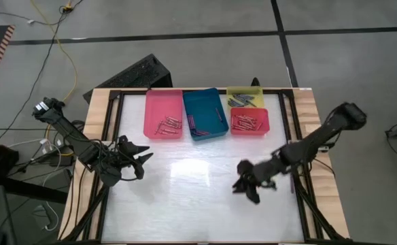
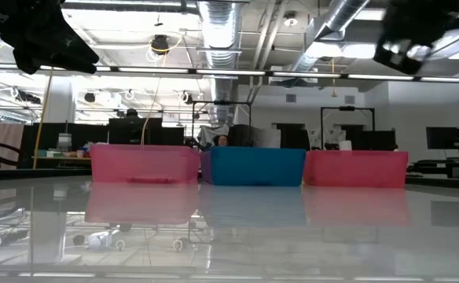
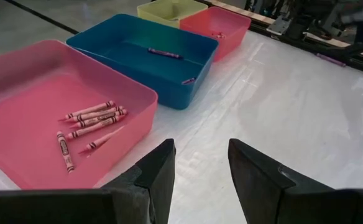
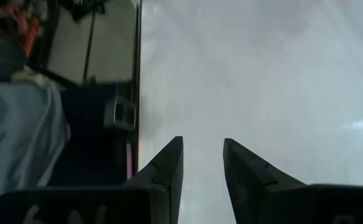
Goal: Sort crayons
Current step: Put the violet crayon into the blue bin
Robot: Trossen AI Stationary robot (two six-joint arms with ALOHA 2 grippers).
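My left gripper (image 3: 200, 171) hovers over bare table (image 1: 198, 197), fingers apart and empty. Ahead of it the pink tray (image 3: 20, 118) holds pink crayons (image 3: 88, 121), then the teal tray (image 3: 138, 59) with purple crayons (image 3: 165, 53). My right gripper (image 4: 203, 165) also hangs apart, empty, with the red tray (image 1: 249, 122) of crayons beyond it.

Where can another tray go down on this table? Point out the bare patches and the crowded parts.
Free: the white table between the left pincer and right pincer, from the tray row to the near edge. Crowded: the far edge, where the pink tray, teal tray, red tray and yellow tray sit packed together with crayons inside.
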